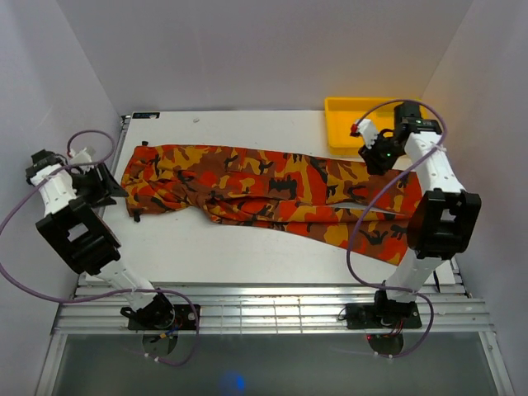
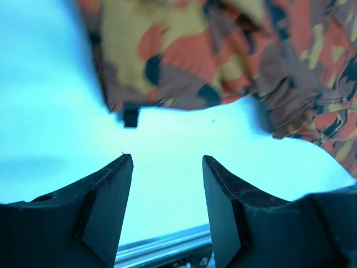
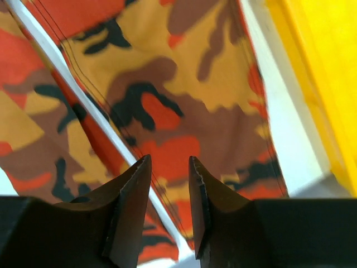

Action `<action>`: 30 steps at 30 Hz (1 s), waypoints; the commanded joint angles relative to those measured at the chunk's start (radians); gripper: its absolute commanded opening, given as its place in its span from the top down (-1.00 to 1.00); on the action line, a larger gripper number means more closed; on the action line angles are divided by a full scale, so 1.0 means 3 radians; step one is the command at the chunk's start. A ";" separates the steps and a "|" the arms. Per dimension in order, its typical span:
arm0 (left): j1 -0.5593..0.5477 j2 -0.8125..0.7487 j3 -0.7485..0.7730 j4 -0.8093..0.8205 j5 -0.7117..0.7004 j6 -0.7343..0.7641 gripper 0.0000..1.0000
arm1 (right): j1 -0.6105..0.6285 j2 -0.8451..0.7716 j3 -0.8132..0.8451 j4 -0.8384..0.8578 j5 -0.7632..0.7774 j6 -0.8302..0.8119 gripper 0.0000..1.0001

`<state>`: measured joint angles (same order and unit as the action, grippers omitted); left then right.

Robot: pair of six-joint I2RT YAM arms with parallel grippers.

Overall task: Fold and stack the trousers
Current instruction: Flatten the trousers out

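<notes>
Left arm bends up from its base, elbow out to the left, wrist turned in toward the desk (image 1: 247, 256). Left tool (image 1: 106, 186) is raised at the desk's left edge, just beside the wide end of the trousers (image 1: 264, 190). In the wrist view this tool (image 2: 167, 167) is spread wide with nothing between its fingers (image 2: 109, 195), only bare desk; the fabric edge is just ahead.

Trousers lie flat across the desk, rumpled, running left to right.

Right arm stands upright, elbow high, forearm reaching back. Right tool (image 1: 373, 157) points down over the right end of the trousers, near the yellow tray (image 1: 346, 124). Its gap is narrow (image 3: 169, 167) and it holds nothing, with the fabric below.
</notes>
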<state>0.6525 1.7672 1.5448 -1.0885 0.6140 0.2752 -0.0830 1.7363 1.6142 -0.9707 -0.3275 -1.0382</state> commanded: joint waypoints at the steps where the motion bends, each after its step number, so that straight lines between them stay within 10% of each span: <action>1: 0.0243 0.0163 -0.0286 -0.0125 0.0172 0.0238 -0.28 | 0.0235 0.0251 0.0161 0.0208 -0.0008 0.0351 0.23; 25: -0.0339 0.0751 -0.0650 0.1490 -0.0232 -0.0421 -0.11 | 0.0757 0.0961 -0.0017 0.0576 0.0488 0.0434 0.27; 30: -0.0344 0.0834 -0.0420 0.1379 -0.0088 -0.0468 0.72 | 0.0778 0.1284 0.0065 0.0628 0.0835 0.0413 0.35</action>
<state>0.5400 2.0178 1.3743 -0.7067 0.5842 0.1478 0.1455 2.0872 1.6001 -0.8017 -0.1482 -0.9161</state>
